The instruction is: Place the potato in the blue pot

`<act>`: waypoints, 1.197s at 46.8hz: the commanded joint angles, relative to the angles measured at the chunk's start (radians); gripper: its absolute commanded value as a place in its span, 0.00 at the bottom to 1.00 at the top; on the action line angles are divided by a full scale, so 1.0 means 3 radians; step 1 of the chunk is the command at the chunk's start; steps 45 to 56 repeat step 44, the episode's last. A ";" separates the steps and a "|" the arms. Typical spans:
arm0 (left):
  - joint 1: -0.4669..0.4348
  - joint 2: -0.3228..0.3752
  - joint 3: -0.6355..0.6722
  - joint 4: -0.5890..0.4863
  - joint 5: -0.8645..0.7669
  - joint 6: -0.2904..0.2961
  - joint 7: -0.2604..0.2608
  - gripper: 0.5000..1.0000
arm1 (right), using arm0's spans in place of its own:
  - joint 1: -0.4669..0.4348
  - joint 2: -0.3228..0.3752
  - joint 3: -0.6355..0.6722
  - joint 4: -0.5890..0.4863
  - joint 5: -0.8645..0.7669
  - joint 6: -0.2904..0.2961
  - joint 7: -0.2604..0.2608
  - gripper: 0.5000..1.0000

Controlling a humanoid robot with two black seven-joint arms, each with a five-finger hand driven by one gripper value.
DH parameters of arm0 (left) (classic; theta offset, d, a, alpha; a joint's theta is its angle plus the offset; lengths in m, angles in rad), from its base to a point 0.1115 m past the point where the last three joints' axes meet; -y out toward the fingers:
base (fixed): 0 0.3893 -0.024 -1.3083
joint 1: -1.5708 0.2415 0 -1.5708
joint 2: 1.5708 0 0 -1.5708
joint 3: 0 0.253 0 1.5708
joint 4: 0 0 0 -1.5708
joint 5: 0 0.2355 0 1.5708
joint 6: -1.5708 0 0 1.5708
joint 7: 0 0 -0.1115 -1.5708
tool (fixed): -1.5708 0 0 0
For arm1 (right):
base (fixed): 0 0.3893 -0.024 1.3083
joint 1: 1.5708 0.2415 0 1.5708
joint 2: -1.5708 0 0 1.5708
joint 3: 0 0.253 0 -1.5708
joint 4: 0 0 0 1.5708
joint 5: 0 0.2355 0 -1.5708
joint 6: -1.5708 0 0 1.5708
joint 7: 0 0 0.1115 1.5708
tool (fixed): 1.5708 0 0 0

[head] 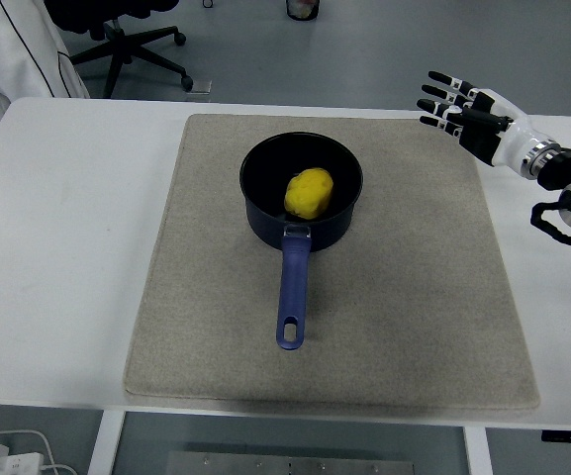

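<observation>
A yellow potato (309,192) lies inside the dark blue pot (265,220). The pot stands on the far middle of a grey mat (404,297), its blue handle (291,297) pointing toward the near edge. My right hand (453,105) is above the mat's far right corner, well to the right of the pot. Its fingers are spread and hold nothing. My left arm is out of view.
The mat lies on a white table (67,247). An office chair (117,40) stands on the floor beyond the table's far left. A person's white sleeve (8,59) shows at the top left edge. A small cup (303,8) stands on the floor at top centre.
</observation>
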 commanded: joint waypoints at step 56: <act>0.0000 0.0000 0.0000 0.0000 0.0004 0.0000 0.0000 0.99 | -0.0093 0.0024 0.0020 -0.0078 0.0225 -0.0020 0.0051 0.86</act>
